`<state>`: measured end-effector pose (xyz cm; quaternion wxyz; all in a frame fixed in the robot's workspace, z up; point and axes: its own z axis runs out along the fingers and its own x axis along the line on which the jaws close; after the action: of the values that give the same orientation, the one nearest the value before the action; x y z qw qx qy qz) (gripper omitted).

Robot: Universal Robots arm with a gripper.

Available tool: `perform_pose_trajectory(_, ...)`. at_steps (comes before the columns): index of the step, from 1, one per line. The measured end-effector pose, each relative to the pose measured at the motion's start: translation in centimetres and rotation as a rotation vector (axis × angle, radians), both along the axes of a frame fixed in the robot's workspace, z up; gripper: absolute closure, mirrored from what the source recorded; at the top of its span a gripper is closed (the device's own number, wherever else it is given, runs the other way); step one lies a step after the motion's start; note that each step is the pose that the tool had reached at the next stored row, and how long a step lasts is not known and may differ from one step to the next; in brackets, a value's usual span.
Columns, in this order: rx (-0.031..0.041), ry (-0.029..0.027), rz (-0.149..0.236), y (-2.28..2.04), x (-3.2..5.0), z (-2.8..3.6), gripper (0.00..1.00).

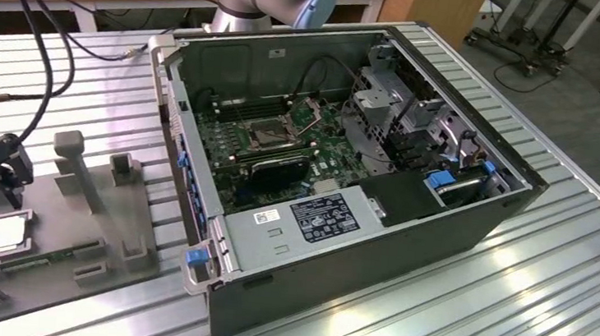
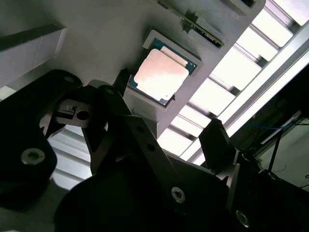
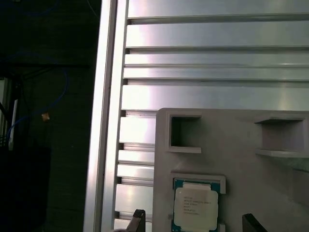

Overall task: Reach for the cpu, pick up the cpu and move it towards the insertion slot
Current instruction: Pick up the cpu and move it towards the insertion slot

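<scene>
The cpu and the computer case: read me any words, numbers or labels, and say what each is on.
cpu top, first wrist view: lines of print, too blurred to read.
Black label inside the computer case, exterior view: too small to read.
White sticker beside it: too small to read.
Nothing can be quoted.

You see the cpu (image 3: 195, 208) — silvery-white top, teal-green rim — and the tray (image 3: 231, 145), plain matte grey. Your table (image 1: 510, 279) is ribbed silver aluminium; the computer case (image 1: 380, 258) dark grey, its motherboard (image 1: 269, 144) green, latches (image 1: 199, 259) blue.
</scene>
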<state>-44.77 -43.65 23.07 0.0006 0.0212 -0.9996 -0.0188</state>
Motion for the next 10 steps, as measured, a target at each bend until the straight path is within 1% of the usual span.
perform_pose_trajectory(3, 0.0, 0.0, 0.009, -0.34, 0.0, -0.48, 0.16)
perform_pose_trajectory(6, 0.0001, 0.0, 0.011, -0.4, -0.01, -0.65, 0.16)
perform_pose_trajectory(10, 0.0002, 0.0002, 0.011, -0.42, 0.0, -0.68, 0.16)
